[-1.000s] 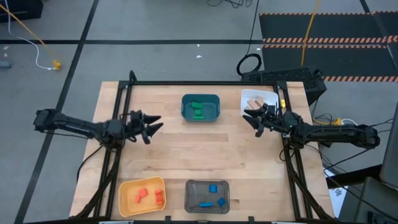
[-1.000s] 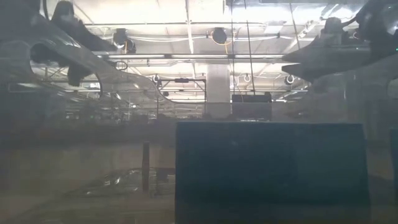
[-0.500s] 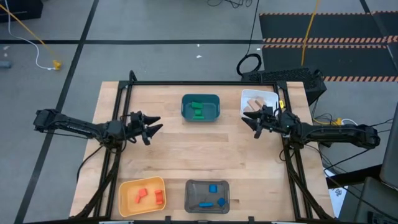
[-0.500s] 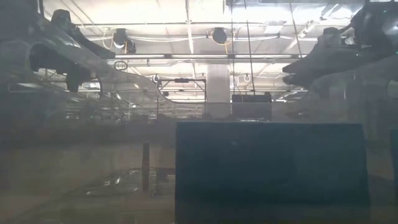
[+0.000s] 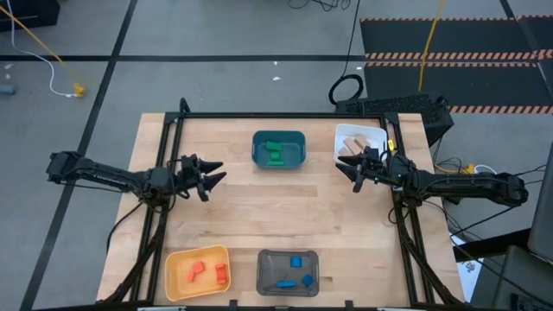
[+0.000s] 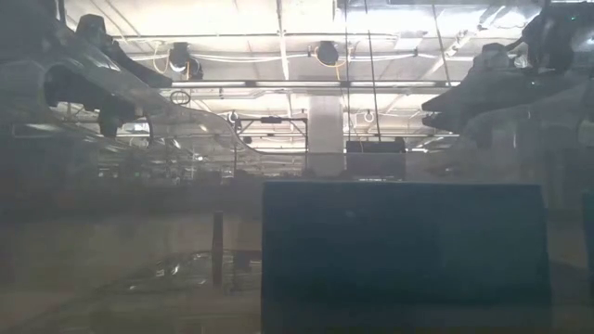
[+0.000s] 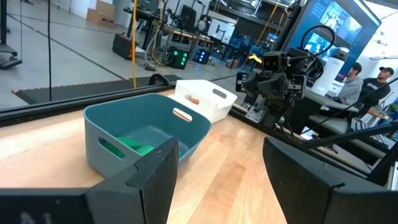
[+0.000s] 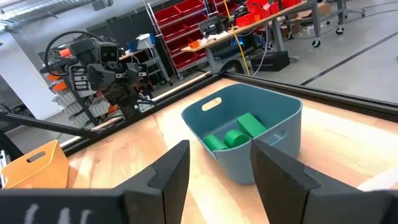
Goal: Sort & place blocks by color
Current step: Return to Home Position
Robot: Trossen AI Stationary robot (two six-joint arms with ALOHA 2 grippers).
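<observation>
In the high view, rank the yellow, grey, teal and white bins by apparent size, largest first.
1. yellow bin, barely ahead of the next
2. grey bin
3. teal bin
4. white bin: looks smallest, but the right gripper overlaps one edge, so unsure.
The left gripper is clear of all bins.

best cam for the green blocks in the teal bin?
Right wrist view: green wooden blocks sit close and unblocked in the teal plastic bin. High view: farther off. Left wrist: a green sliver. Low view: none.
</observation>
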